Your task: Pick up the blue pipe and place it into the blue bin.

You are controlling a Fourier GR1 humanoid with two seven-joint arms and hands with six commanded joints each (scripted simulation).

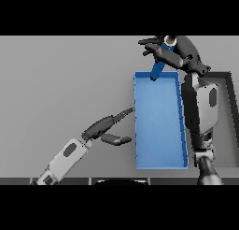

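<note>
A blue pipe (159, 65) with a pale end cap hangs tilted over the far rim of the blue bin (138, 131), its lower end just inside the bin's back edge. My right hand (173, 51) is curled round the pipe's upper part at the far right of the table. The bin is a long rectangular tray lying right of centre. At the lower left, my left hand (101, 127) rests with fingers straight, its fingertips close to the bin's left wall and holding nothing.
A dark-rimmed grey tray (226, 112) lies to the right of the bin, partly behind my right arm (201, 107). Bare grey table spreads left of the bin.
</note>
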